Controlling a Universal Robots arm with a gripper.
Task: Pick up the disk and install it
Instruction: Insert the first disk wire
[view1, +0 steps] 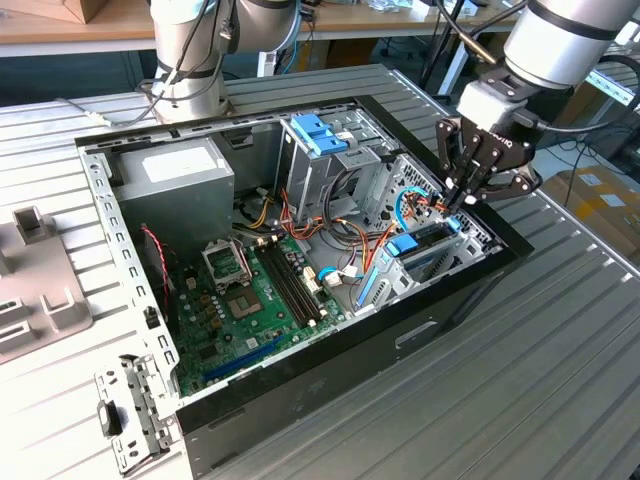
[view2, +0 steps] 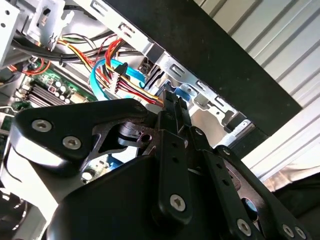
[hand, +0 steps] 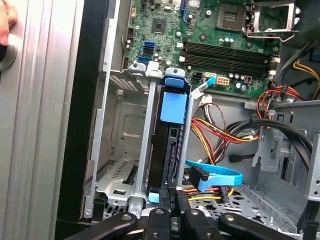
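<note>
When viewing the scene from the near edge, locate the ribbed metal table (view1: 560, 400) carrying the open computer case (view1: 330, 380). Inside, toward the exterior view's left, find the green motherboard (view1: 240, 300) lying flat on the case floor.

Further in, at the exterior view's right, locate the disk (view1: 432, 256) standing on edge in the metal drive bay, framed by its light-blue carrier rail (hand: 174, 105). In the first wrist view, note the disk (hand: 170, 145) seated between two upright bay rails, with a blue flat cable (hand: 215, 176) just beside it.

Directly above the disk, identify the gripper (view1: 462, 198). In both wrist views, observe the fingers drawn together with almost no gap, tips (hand: 172, 202) meeting the disk's exposed edge (view2: 172, 102). Cannot confirm an actual clamp on that edge.

Farther back, find the grey power-supply box (view1: 170, 175) at the exterior view's left and a bright-blue latch (view1: 318, 135) near it. Beyond the case, note the arm's base (view1: 190, 60).
</note>
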